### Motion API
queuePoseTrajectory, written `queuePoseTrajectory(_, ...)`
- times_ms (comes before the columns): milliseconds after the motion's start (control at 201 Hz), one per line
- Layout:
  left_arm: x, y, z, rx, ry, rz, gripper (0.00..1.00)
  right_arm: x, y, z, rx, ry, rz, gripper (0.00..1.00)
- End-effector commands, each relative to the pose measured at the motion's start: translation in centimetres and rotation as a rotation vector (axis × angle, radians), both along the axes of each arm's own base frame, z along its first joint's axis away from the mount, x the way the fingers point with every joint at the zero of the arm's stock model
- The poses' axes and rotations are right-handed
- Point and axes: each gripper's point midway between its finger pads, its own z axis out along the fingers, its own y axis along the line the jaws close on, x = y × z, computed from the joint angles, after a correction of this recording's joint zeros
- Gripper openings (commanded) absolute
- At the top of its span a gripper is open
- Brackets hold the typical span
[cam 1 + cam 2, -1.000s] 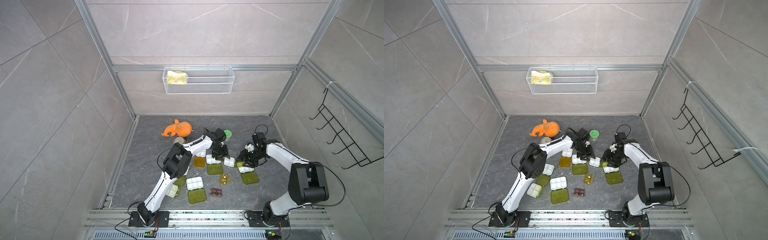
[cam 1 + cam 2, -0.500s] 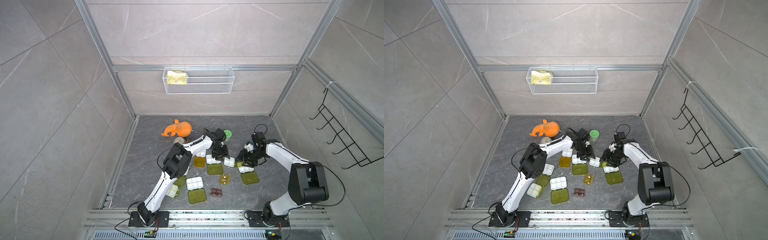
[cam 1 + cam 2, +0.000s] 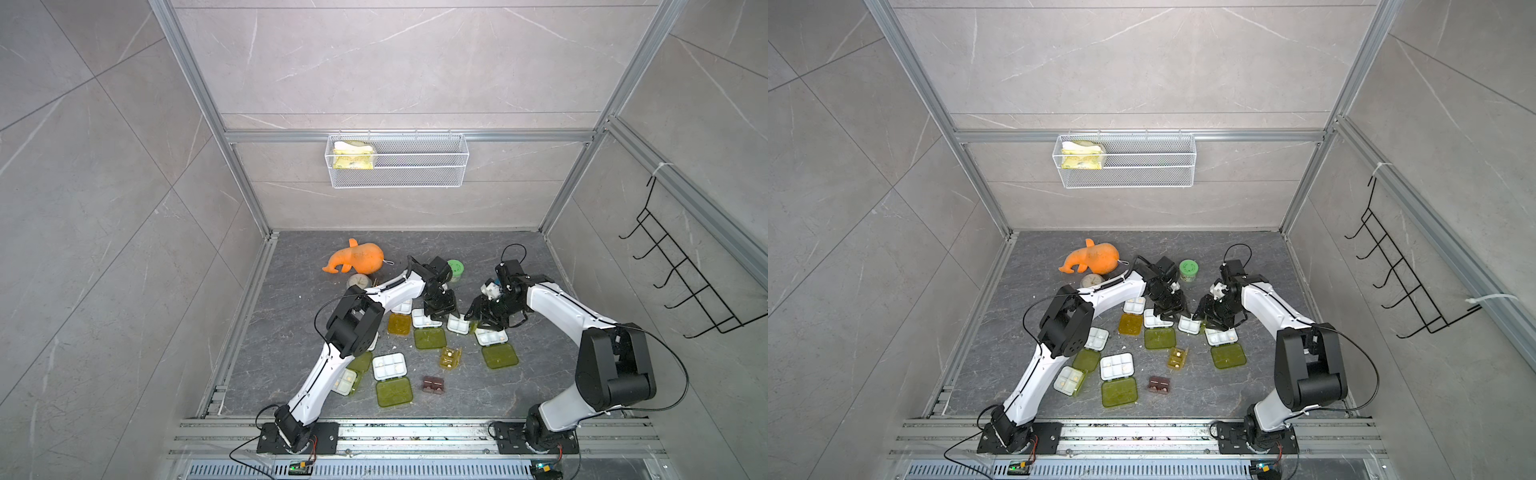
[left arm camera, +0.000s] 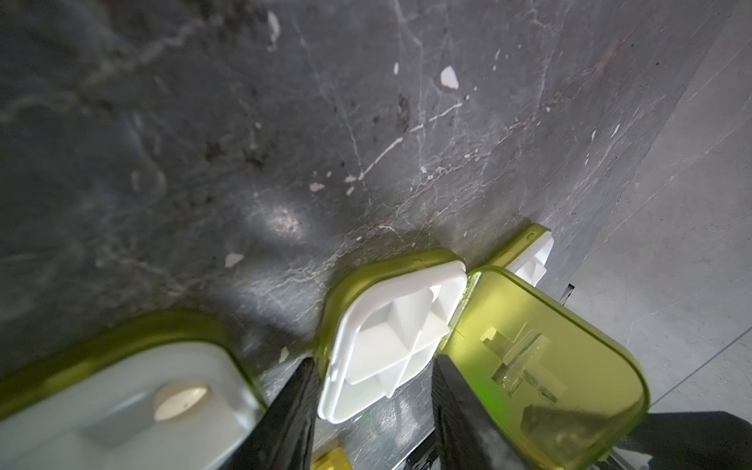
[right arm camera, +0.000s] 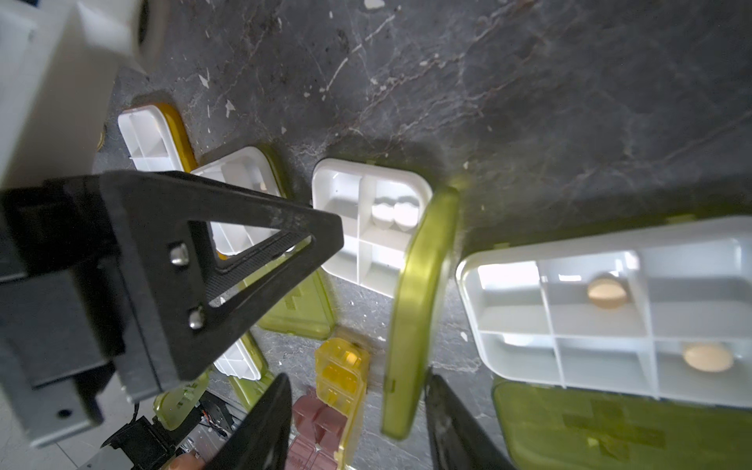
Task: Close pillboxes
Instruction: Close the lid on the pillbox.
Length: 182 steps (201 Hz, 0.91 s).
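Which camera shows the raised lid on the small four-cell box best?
The right wrist view: the lid stands edge-on between the right gripper's open jaws, beside the four-cell box. The left wrist view shows only its inner face, so its tilt is unclear. In both top views it is only a sliver.

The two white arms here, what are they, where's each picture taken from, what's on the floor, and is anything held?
The left arm and right arm are robots, each ending in a black two-fingered gripper. Two pictures look down from overhead; two come from wrist cameras. On the dark grey stone surface lie open plastic pillboxes, white trays with yellow-green lids, an orange toy whale and a green-lidded round jar. The left gripper straddles a white four-cell pillbox; whether it grips is unclear. The right gripper stands open around its raised lid.
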Motion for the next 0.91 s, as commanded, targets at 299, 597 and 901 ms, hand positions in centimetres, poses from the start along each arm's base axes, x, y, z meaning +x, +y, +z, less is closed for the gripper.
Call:
queuePoseTrajectory(299,-0.5,-0.7,0.8,-0.027,-0.001,-0.042,0.47,0.7,1.4,0.2,0.011,-0.007,0.027,0.55)
queuePoseTrajectory(597,-0.6,-0.5,0.8,-0.023,-0.001,-0.04,0.47,0.9,2.2,0.2,0.015,-0.01,0.043,0.55)
queuePoseTrajectory(901,-0.7,-0.4,0.8,-0.022,-0.002,-0.039,0.47,1.0,2.6,0.3,0.018,-0.015,0.054,0.55)
